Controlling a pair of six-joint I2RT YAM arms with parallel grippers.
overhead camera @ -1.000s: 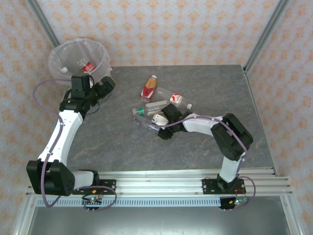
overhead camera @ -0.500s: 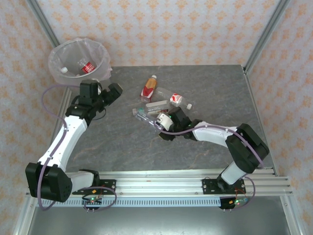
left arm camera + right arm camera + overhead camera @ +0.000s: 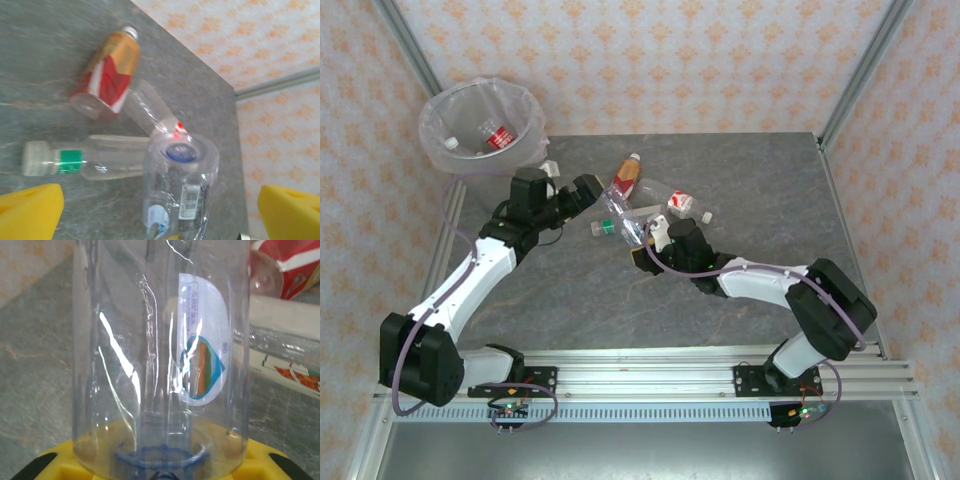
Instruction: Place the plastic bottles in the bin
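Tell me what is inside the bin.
Inside the bin, the top view shows one bottle with a red-and-white label and a white cap near the left wall. The crinkly liner blurs anything lower down, so more bottles may lie hidden.

The clear bottle (image 3: 160, 355) I hold runs off the top edge, its far end cut away; behind it a red-labelled bottle (image 3: 287, 265) is blurred and cropped.

Bottle (image 3: 107, 70) red-orange label — table (image 3: 760, 190) grey marbled — wallpaper (image 3: 670, 60) peach floral.
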